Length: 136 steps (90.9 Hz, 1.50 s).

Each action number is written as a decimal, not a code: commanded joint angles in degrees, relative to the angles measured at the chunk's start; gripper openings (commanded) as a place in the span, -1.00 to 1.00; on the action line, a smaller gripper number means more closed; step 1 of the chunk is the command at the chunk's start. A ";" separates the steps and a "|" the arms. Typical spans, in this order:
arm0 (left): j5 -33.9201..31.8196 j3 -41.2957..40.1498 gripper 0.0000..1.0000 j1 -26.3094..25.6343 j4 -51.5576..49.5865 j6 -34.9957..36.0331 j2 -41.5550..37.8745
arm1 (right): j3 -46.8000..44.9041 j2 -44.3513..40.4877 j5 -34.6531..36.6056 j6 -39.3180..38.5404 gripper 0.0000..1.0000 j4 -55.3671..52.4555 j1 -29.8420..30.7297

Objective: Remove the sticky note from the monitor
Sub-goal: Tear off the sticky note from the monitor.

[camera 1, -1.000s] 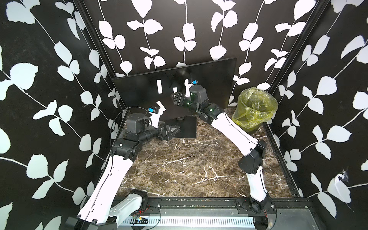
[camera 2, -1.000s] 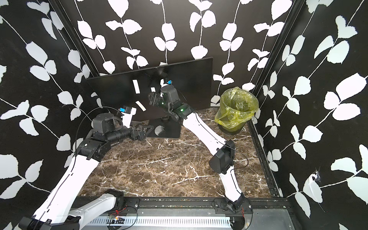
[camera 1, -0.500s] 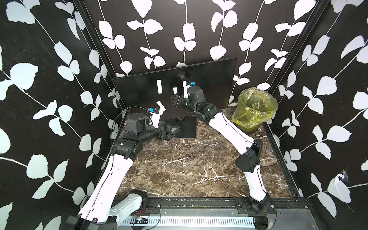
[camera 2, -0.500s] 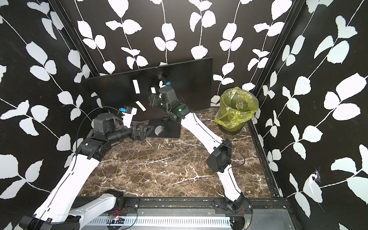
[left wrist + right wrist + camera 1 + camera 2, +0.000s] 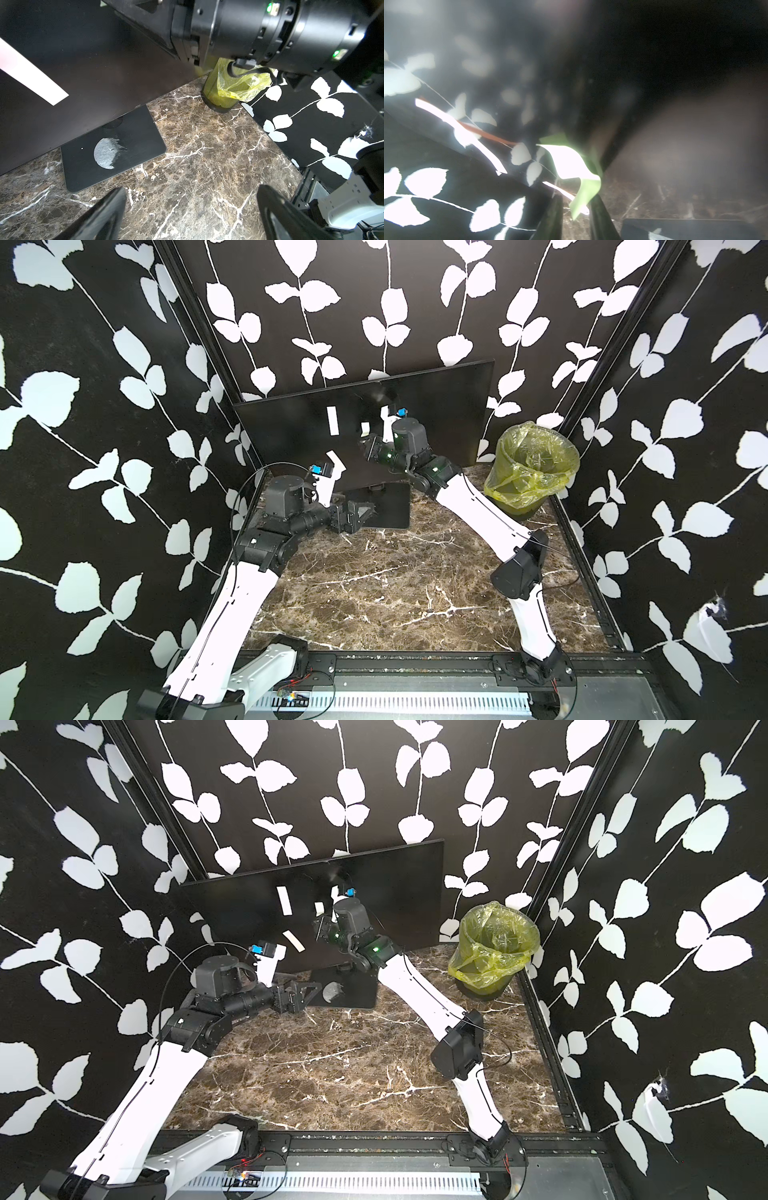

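Monitor screen glossy black, smooth, mirrors the leaf print. Pale strips on it look like matt paper. Base plate matt black with a fine brushed grain and 1 whitish scuffed round patch. Surface brown marble look with white veins, smooth, slight sheen. Bin liner is thin yellow-green translucent plastic film, crinkled and shiny; the bin under it is fine mesh. Walls matt black, white leaf print. 2 arms have smooth white hard shells, plastic look, with semi-gloss black joints. Front rail grey metal look. Sticky note thin green paper, curled, partly blown out by light.
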 commanded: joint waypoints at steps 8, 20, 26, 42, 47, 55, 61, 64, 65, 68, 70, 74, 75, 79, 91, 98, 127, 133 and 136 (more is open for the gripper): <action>0.90 0.24 0.97 0.38 0.64 0.24 -0.18 | 1.36 0.71 -0.65 0.36 -0.98 3.70 -0.49; 0.84 0.24 0.97 0.38 0.66 0.30 -0.19 | 0.67 -0.20 -0.96 0.20 -1.00 3.86 -0.48; 0.88 0.23 0.97 0.37 0.77 0.35 -0.16 | -0.29 -1.18 -0.82 -0.35 -1.00 4.14 -0.50; 0.88 0.55 0.97 0.39 0.94 0.26 -0.01 | -4.08 -4.95 -0.12 -2.42 -1.00 5.09 -0.33; 0.89 0.66 0.97 0.38 1.00 0.25 0.11 | -5.83 -6.69 -0.01 -2.94 -1.00 5.79 -0.25; 0.96 0.76 0.98 0.43 1.01 0.23 0.19 | -8.28 -8.69 0.32 -3.65 -1.00 6.60 -0.13; 0.94 0.97 0.97 0.40 1.05 0.25 0.31 | -9.85 -9.91 0.45 -4.17 -1.00 7.28 -0.15; 0.94 1.00 0.97 0.39 1.02 0.18 0.41 | -10.49 -10.35 0.50 -4.40 -1.00 7.56 -0.17; 0.93 1.01 0.97 0.39 1.01 0.18 0.47 | -10.76 -10.42 0.51 -4.51 -1.00 7.65 -0.17; 0.93 1.05 0.97 0.38 1.11 0.15 0.50 | -11.35 -11.02 0.53 -4.79 -1.00 7.87 -0.15; 0.92 1.16 0.97 0.38 1.03 0.21 0.49 | -11.77 -11.38 0.54 -4.92 -1.00 7.95 -0.12; 0.85 1.33 0.97 0.38 0.93 0.26 0.58 | -12.97 -12.15 0.71 -5.11 -1.00 8.63 -0.16; 0.84 1.35 0.97 0.38 0.92 0.30 0.59 | -13.23 -12.29 0.75 -5.17 -1.00 8.71 -0.17; 0.90 1.42 0.97 0.39 0.84 0.34 0.64 | -13.85 -12.88 1.00 -5.45 -1.00 8.99 -0.17; 1.08 1.68 0.97 0.38 0.81 0.48 1.04 | -15.98 -14.58 0.70 -5.34 -1.00 9.62 -0.14; 1.14 1.80 0.97 0.36 0.83 0.57 1.36 | -17.56 -16.07 1.16 -5.55 -1.00 10.09 -0.15; 1.41 1.90 0.97 0.38 1.07 0.70 1.68 | -26.00 -25.67 5.35 -10.62 -1.00 5.84 -2.59; 1.35 2.01 0.97 0.37 1.13 0.69 1.49 | -29.67 -29.61 6.70 -11.38 -1.00 3.84 -6.40; 1.42 2.01 0.97 0.42 1.18 0.70 1.41 | -31.10 -31.76 7.03 -12.04 -1.00 1.67 -9.65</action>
